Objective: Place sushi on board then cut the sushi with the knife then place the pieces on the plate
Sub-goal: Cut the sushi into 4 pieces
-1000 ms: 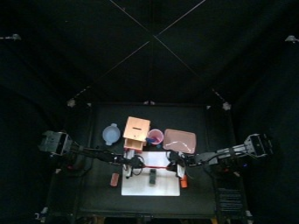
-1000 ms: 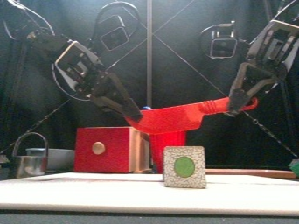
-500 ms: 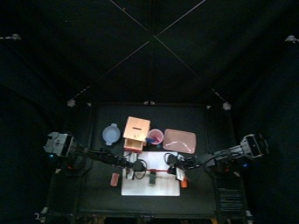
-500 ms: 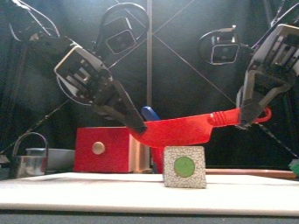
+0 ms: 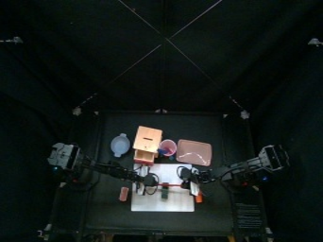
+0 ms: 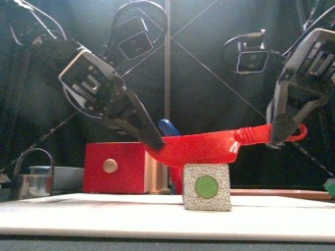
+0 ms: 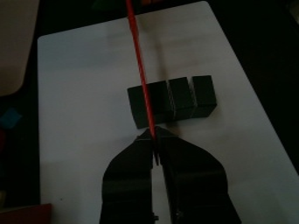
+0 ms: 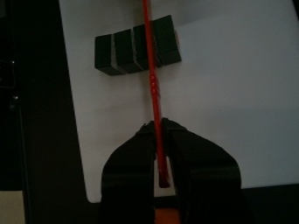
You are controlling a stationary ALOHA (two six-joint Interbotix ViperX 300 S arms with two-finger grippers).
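Observation:
A dark green sushi roll [image 6: 206,186] lies on the white cutting board [image 5: 177,200], with its end facing the front. The red toy knife [image 6: 199,149] hangs crosswise right over it, its lower edge at the roll's top. I cannot tell whether they touch. My left gripper [image 6: 155,145] is shut on one end of the knife, and my right gripper [image 6: 277,130] is shut on the handle end. In the left wrist view the knife [image 7: 138,79] crosses the roll [image 7: 187,98] on the board [image 7: 82,96]. In the right wrist view the knife [image 8: 149,70] runs over the roll [image 8: 122,48].
Behind the board stand the wooden box [image 5: 151,140] with its red drawer front [image 6: 116,167], the red cup [image 5: 168,146] holding a blue knife [image 6: 165,127], the pink tray [image 5: 195,149] and the blue-grey bowl [image 5: 120,145]. A small metal pail [image 6: 33,179] sits at the left.
Both grippers have lowered the red knife from well above the roll down to its top. In the last half second it has barely moved.

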